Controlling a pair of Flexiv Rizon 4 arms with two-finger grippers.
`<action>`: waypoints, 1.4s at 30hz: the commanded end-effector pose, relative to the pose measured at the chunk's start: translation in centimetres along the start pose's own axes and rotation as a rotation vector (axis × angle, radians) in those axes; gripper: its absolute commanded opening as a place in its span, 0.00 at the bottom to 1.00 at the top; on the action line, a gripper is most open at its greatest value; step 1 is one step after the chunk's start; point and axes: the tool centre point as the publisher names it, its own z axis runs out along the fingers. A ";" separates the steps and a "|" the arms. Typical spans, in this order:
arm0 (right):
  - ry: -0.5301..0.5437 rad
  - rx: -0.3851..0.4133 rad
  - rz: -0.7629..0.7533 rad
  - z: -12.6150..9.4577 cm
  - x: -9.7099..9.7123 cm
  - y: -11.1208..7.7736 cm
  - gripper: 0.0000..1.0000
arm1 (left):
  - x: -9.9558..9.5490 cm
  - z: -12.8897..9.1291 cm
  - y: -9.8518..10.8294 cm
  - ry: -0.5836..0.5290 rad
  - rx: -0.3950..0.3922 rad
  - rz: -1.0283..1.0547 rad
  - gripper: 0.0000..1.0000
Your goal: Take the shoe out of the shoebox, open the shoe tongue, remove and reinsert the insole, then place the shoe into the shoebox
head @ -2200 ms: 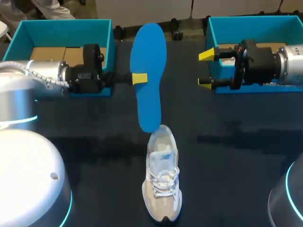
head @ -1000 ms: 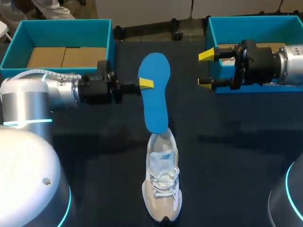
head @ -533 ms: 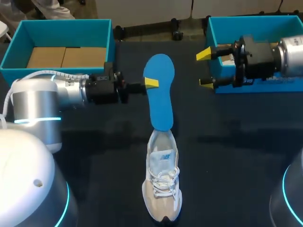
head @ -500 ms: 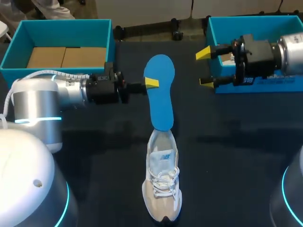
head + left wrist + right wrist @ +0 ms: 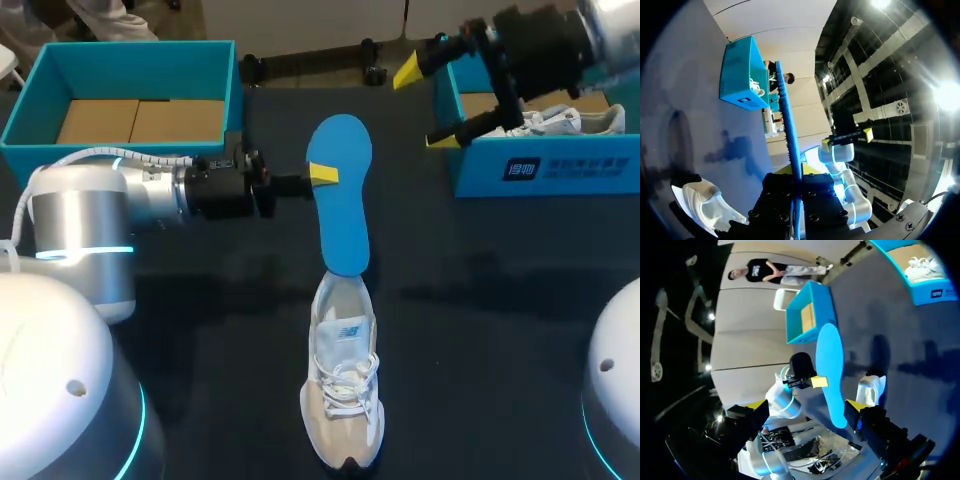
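- Blue and long, the insole [image 5: 340,195] hangs in the air over the middle of the dark table [image 5: 500,330].
- The left claw [image 5: 322,176] comes in from the side. It is pinched tight on the insole near its upper end, with one yellow tip showing on the front face.
- In the left wrist view the insole [image 5: 788,145] is seen from its thin edge, squeezed between the claw's two fingers.
- The insole's lower tip is right at the back opening of the shoe [image 5: 342,385]. The pictures do not show whether it touches.
- The shoe is white and tan, with white laces. It stands flat on the table, with its toe pointing toward the robot.
- The right claw [image 5: 425,105] is up in the air by the near corner of the right shoebox [image 5: 540,165]. Its fingers are spread wide and hold nothing.
- From the right wrist view, the insole [image 5: 830,370] and the shoe [image 5: 871,390] lie ahead of the spread fingers.
- The right shoebox is teal and has a second shoe [image 5: 565,120] lying inside it.
- The left shoebox [image 5: 130,75] is teal too, with a brown floor showing. It sits well apart from the shoe on the table.
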 end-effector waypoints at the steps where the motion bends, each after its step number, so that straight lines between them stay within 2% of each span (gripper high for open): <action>1: -0.358 0.013 0.012 -0.1 1.5 0.0 1.00 | -0.1 0.0 0.0 0.001 -0.001 0.000 0.00; 8: -0.560 0.011 0.024 0.4 2.8 -1.3 1.00 | -0.1 0.0 0.0 0.001 -0.001 0.000 0.00; 15: -0.745 -0.013 0.035 2.2 4.1 -2.7 1.00 | -0.1 0.0 0.0 0.001 -0.001 0.000 0.00; 21: -0.796 -0.026 0.016 3.9 4.7 -4.4 1.00 | -0.1 0.0 0.0 0.001 -0.001 0.000 0.00; 32: -0.905 -0.056 0.010 5.6 6.4 -7.3 1.00 | -0.1 0.0 0.0 0.001 -0.001 0.000 0.00; 38: -0.974 -0.047 0.004 7.5 6.7 -8.1 1.00 | -0.1 0.0 0.0 0.001 -0.001 0.000 0.00; 42: -0.985 -0.071 0.005 8.1 6.5 -8.3 1.00 | -0.1 0.0 0.0 0.001 -0.001 0.000 0.00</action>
